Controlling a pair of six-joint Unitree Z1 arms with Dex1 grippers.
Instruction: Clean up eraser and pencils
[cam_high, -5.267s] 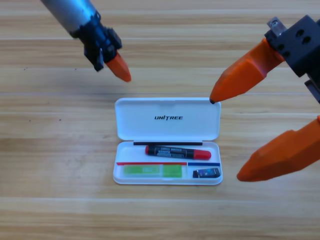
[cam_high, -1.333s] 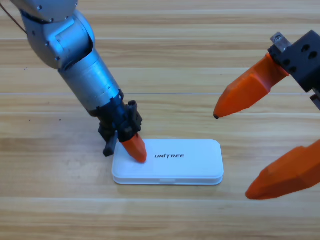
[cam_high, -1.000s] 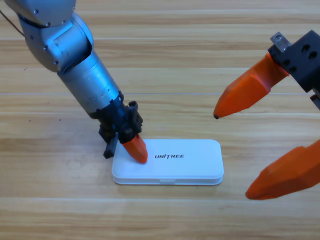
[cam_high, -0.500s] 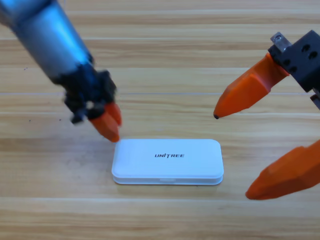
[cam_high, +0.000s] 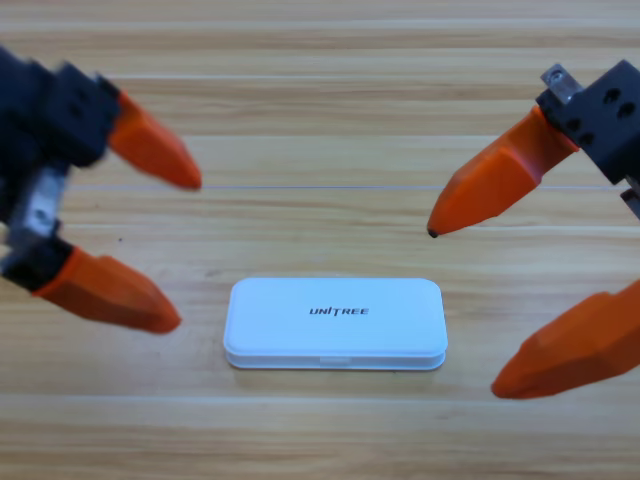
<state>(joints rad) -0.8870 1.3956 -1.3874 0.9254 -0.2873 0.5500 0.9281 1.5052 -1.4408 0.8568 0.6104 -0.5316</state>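
On the tabletop (cam_high: 320, 110), the white case (cam_high: 335, 323) lies shut and untouched.

Half a second ago the left gripper (cam_high: 175, 250) hung just off the case's left corner with its fingers close together; now it sits back at the left edge, fingers spread wide and holding nothing. The right gripper (cam_high: 462, 305) waits at the right edge, fingers equally wide and empty. Eraser and pencils are hidden under the lid, so the cleanup looks finished.

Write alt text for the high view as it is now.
A closed white rectangular plastic case printed UNITREE lies flat at the middle of a wooden table. The left tool hangs open at the left edge and the right tool open at the right edge, neither touching the case; no pencils or eraser show.
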